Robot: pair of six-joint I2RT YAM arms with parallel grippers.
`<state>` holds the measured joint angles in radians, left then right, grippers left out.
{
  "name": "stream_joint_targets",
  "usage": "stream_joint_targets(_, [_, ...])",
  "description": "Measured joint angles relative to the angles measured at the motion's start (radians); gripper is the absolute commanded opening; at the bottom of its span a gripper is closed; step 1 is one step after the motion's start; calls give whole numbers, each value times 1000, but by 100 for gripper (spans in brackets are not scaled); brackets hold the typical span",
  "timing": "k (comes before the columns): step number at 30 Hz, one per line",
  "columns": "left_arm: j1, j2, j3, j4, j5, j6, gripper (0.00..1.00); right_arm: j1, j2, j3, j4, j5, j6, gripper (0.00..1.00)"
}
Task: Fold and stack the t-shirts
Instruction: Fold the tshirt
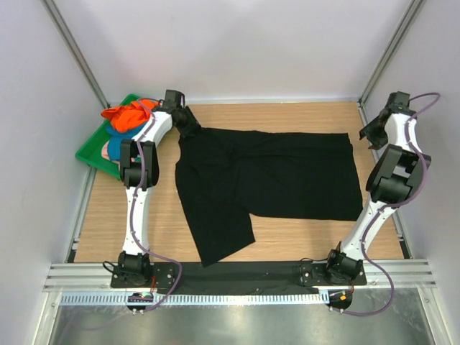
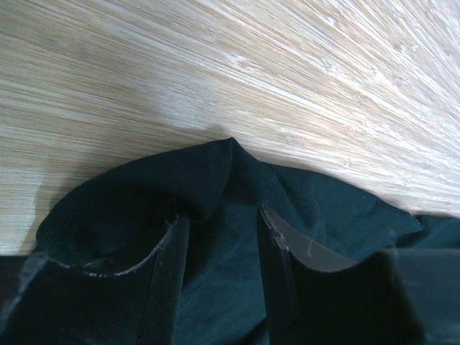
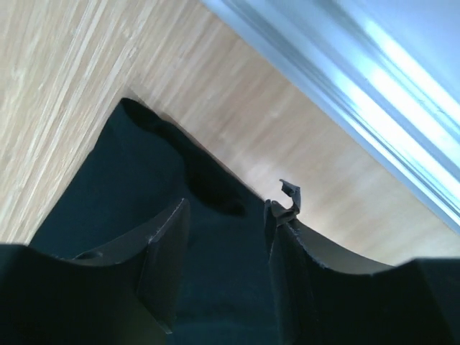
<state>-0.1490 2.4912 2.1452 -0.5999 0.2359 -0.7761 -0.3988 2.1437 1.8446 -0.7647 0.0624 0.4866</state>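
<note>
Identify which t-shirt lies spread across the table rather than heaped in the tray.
The black t-shirt; the orange t-shirt sits bundled in the green tray.

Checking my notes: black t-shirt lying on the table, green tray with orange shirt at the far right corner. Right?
No: top external view shows the green tray with orange shirt at the far left corner. The black t-shirt is lying on the table.

Pale bamboo-grain surface; in the left wrist view a bare strip lies ahead of the left jaws with a soft glare patch. Plain white walls on three sides, back wall beyond both jaws. Aluminium posts in the back corners. Aluminium edge rail just past the right jaws. Aluminium extrusion and steel sheet at the near edge. Light is even and diffuse.
</note>
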Motion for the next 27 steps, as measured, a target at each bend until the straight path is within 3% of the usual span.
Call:
stream_joint_targets(3, [0,-1,0,-1,1,2,44,-27,-93,-72,18,-20,5,43])
stream_joint_targets(5, [0,-3,-5,0,1,2,44,-36,-129,-119,43,-45,11,33])
stream_joint_targets(9, [0,-10,-15,-3,3,3,44,-29,-143,-226,102,-103,29,23])
stream_joint_targets(14, [0,-15,-24,-3,8,3,44,-17,-122,-300,134,-163,48,25])
stream_joint_targets(27, [0,-15,-25,-3,11,3,44,-14,-61,-302,212,-180,73,36])
